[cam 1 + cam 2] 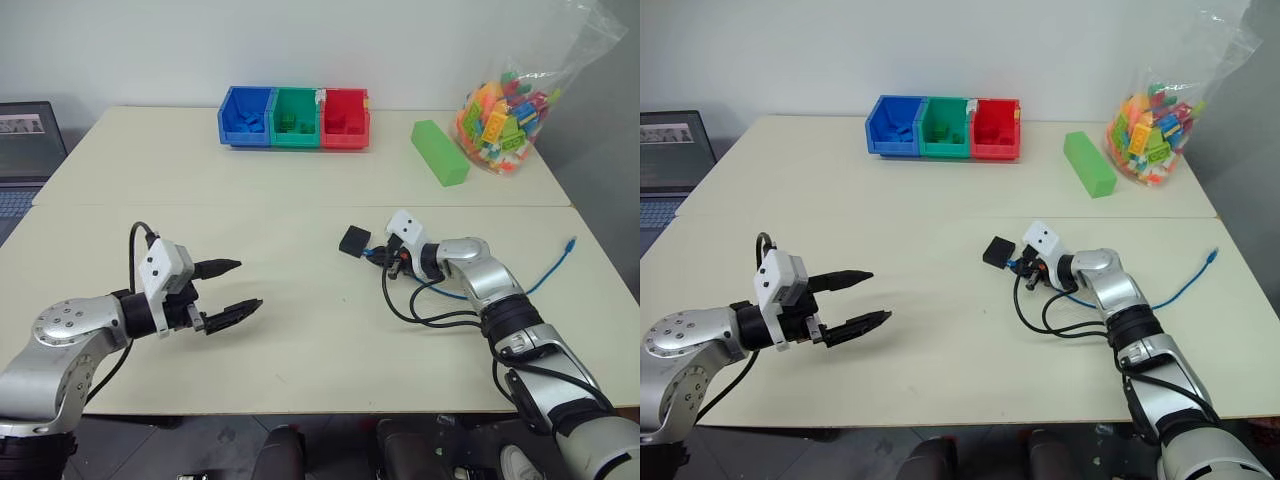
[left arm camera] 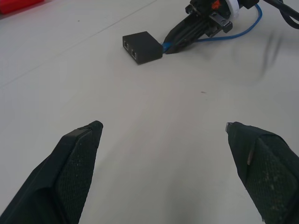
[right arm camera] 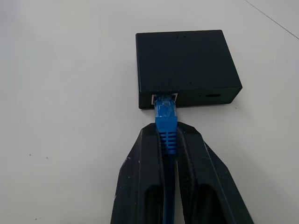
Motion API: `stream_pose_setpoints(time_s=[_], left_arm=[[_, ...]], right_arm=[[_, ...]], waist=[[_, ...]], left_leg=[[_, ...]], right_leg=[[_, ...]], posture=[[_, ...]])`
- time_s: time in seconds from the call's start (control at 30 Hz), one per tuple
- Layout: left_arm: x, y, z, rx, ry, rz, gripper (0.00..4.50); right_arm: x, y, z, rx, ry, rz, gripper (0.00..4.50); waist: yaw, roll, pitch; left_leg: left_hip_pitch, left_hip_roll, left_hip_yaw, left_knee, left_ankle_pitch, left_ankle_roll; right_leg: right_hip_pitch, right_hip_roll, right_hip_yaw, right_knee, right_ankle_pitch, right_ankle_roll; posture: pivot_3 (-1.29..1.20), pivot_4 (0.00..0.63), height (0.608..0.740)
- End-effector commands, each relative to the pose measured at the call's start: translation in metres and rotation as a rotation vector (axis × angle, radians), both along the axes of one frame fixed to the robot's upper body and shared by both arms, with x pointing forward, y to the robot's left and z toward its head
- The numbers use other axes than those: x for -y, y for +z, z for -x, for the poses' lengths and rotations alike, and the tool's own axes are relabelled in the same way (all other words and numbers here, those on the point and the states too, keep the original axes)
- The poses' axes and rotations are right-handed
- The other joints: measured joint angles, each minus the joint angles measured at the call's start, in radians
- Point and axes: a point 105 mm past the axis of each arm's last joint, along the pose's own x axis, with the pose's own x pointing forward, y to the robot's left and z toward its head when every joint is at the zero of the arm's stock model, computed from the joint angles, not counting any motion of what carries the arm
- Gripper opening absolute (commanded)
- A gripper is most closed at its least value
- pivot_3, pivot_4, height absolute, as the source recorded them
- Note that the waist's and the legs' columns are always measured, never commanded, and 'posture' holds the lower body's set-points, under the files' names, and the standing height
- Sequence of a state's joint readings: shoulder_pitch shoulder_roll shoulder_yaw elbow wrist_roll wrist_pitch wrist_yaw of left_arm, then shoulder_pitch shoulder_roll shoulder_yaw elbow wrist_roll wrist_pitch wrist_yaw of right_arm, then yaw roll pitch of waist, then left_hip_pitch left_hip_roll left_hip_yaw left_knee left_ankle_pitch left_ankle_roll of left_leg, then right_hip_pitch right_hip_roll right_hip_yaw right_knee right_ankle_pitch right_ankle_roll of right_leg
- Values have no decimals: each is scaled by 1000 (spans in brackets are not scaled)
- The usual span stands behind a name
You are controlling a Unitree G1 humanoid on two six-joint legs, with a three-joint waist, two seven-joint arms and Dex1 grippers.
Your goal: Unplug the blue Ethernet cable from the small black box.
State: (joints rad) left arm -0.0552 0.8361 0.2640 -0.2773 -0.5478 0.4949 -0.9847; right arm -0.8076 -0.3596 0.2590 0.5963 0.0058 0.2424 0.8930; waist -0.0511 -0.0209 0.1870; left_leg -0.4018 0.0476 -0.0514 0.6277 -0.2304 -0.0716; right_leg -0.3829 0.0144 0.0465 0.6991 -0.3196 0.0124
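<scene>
The right hand [image 3: 169, 140] has pinched shut on the blue Ethernet cable [image 3: 166, 122] just behind its plug, ready to pull it from the small black box [image 3: 186, 60] mid-tabletop [image 1: 300, 200]. The left hand [image 1: 232, 289] hovers wide open, empty, well to the left.

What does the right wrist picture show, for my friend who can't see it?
The robot's right hand has its two black fingers pinched on the blue Ethernet cable just behind its plug. The plug is still pushed into a port on the small black box, which lies flat on the pale table.
</scene>
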Motion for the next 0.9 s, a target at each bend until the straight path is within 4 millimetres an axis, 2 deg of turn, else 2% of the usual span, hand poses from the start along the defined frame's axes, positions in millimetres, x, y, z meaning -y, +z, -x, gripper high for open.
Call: stream_pose_setpoints(time_s=[0.03, 0.13, 0.2, 0.4, 0.53, 0.9], left_arm=[[-7, 7, -10, -23, 63, 76, 4500], [-9, 10, -14, -60, 80, 154, 4500], [-6, 15, -16, -92, 64, 215, 4500], [10, 34, -17, -132, -26, 331, 4500], [22, 41, -17, -142, -83, 346, 4500], [41, 37, -22, -154, -137, 370, 4500]], right_arm=[[-2, 29, 1, 189, 81, 48, 126], [-11, 49, 14, 377, 213, 101, 126], [-22, 60, 32, 495, 333, 118, 125], [-47, 77, 73, 699, 570, 154, 125], [-55, 84, 77, 773, 599, 177, 125], [-66, 97, 84, 844, 616, 187, 124]], waist=[[2, 0, 0], [2, 0, 0], [1, 0, 0], [1, 0, 0], [3, 0, 0], [5, 0, 0]], left_leg=[[0, 0, 0, 0, 0, 0], [0, 0, 0, 0, 0, 0], [0, 0, 0, 0, 0, 0], [0, 0, 0, 0, 0, 0], [1, 0, -1, 2, 0, 0], [1, 0, -2, 1, 0, -1]], right_leg=[[0, 0, 0, 0, 0, 0], [0, 0, 0, 0, 0, 0], [0, 0, 0, 0, 0, 0], [0, 0, 0, 0, 0, 0], [2, 0, -1, 1, 0, 0], [3, 0, -1, 0, 0, 0]], posture=[[0, 150, 740], [0, 150, 740], [0, 150, 740], [0, 150, 740], [0, 150, 740], [0, 150, 740]])
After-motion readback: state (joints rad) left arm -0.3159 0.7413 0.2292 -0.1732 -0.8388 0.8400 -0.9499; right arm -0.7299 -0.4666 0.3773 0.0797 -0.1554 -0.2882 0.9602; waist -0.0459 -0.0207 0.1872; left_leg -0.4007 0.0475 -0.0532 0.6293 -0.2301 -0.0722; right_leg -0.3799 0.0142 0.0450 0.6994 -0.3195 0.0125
